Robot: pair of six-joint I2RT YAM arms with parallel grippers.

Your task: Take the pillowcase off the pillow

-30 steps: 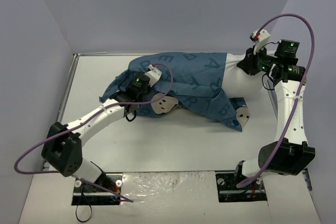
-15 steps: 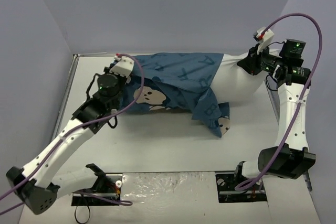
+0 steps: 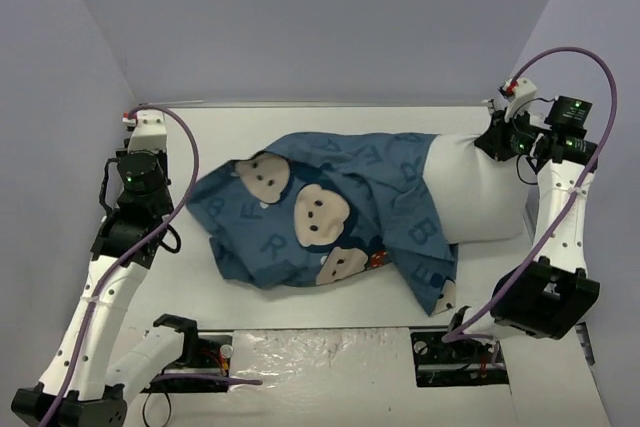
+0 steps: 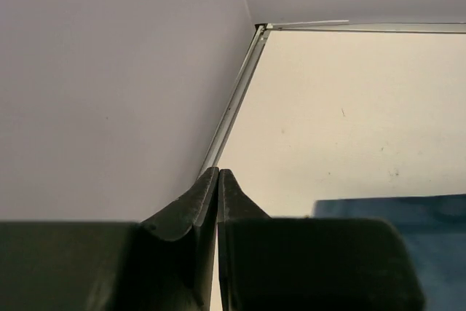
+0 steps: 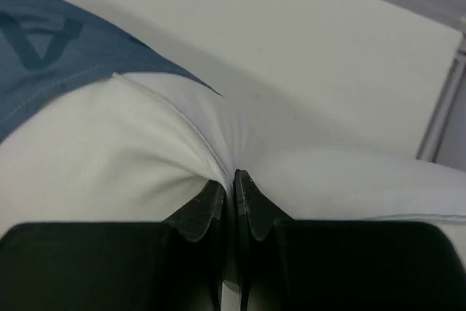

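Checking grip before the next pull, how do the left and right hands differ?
The right hand pinches white fabric of the pillow; the left hand holds nothing. The right sits at a pillow corner; the left is clear of the pillowcase, by the wall. Both are shut.

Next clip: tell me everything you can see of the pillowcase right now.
The pillowcase is soft dark-blue cloth printed with darker letters and cream mouse faces. It lies crumpled mid-table, its right part covering the white pillow's left part. One corner trails toward the near edge. The left gripper is shut clear of it; the right gripper pinches only the pillow.
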